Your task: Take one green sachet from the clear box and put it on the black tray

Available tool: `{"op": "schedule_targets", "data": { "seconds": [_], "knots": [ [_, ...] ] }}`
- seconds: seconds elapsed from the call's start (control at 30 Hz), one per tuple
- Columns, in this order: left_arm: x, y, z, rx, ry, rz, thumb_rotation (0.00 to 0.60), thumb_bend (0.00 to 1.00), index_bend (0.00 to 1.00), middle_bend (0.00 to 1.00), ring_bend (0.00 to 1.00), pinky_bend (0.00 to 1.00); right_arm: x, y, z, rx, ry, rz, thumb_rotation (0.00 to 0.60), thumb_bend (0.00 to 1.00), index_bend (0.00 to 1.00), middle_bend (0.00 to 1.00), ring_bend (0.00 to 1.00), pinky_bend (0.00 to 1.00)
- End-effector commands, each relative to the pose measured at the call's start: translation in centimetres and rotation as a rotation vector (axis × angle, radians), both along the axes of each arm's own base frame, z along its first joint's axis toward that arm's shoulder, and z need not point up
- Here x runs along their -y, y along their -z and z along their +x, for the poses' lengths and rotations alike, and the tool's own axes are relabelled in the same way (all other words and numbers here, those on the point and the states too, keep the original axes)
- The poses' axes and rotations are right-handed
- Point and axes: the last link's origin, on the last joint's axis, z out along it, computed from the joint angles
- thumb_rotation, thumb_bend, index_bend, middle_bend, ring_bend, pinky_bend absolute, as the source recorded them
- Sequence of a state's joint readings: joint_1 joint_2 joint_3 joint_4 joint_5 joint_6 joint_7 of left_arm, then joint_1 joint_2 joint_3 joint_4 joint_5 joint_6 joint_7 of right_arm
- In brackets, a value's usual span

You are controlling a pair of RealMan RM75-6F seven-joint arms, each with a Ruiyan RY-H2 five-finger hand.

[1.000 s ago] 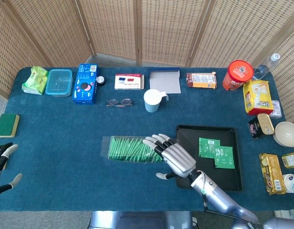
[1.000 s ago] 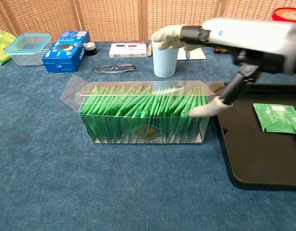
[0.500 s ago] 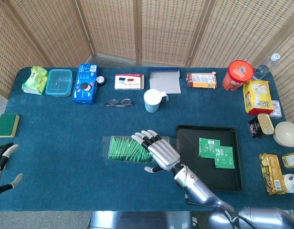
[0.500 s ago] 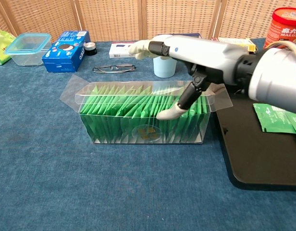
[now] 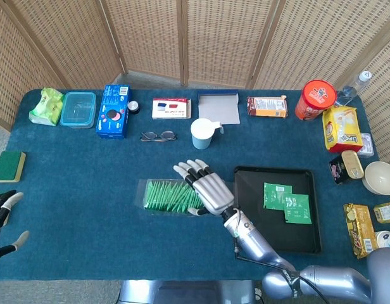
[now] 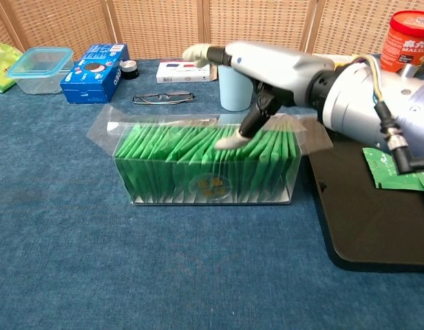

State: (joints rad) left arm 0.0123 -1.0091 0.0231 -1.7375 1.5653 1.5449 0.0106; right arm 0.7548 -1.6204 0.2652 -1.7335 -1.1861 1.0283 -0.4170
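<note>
We've got the right hand (image 5: 206, 188) over the clear box (image 6: 205, 163), fingers (image 6: 229, 141) spread, gripping nothing, thumb tip at the green sachets (image 6: 171, 148). Two sachets (image 5: 287, 202) on the black tray (image 5: 249, 190). Left hand (image 5: 4, 218) open at table (image 5: 81, 183) edge.

Green sachets (image 6: 198, 155), black tray (image 5: 310, 237), dark blue tablecloth (image 5: 87, 190), silver-grey hand (image 5: 204, 187).
</note>
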Motion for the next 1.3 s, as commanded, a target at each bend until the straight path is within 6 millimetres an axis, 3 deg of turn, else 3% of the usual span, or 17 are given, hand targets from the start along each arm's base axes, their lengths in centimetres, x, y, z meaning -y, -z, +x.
{"op": "schedule_targets", "data": {
  "seconds": [0.03, 0.37, 0.8, 1.0, 1.3],
  "knots": [
    [0.0, 0.0, 0.0, 0.001, -0.002, -0.001, 0.600, 0.24, 0.13, 0.12, 0.11, 0.24, 0.3, -0.3, 0.1, 0.018, 0.009, -0.016, 0.600, 0.19, 0.00, 0.00, 0.00, 0.06],
    [-0.1, 0.3, 0.1, 0.003, 0.004, -0.008, 0.600, 0.24, 0.13, 0.12, 0.11, 0.24, 1.6, -2.0, -0.2, 0.058, 0.040, -0.063, 0.600, 0.19, 0.00, 0.00, 0.00, 0.06],
    [-0.1, 0.3, 0.1, -0.001, -0.003, -0.005, 0.600, 0.24, 0.13, 0.12, 0.11, 0.24, 3.0, -2.8, 0.1, 0.052, 0.057, -0.072, 0.600, 0.19, 0.03, 0.00, 0.00, 0.06],
    [-0.1, 0.2, -0.2, -0.002, -0.009, -0.007, 0.600, 0.24, 0.13, 0.12, 0.11, 0.24, 3.7, -3.0, 0.0, 0.017, 0.077, -0.064, 0.600, 0.25, 0.13, 0.00, 0.00, 0.06],
    [-0.1, 0.3, -0.3, 0.001, -0.011, -0.006, 0.600, 0.24, 0.13, 0.12, 0.11, 0.24, 4.4, -3.3, 0.2, 0.008, 0.094, -0.057, 0.600, 0.38, 0.41, 0.05, 0.04, 0.09]
  ]
}}
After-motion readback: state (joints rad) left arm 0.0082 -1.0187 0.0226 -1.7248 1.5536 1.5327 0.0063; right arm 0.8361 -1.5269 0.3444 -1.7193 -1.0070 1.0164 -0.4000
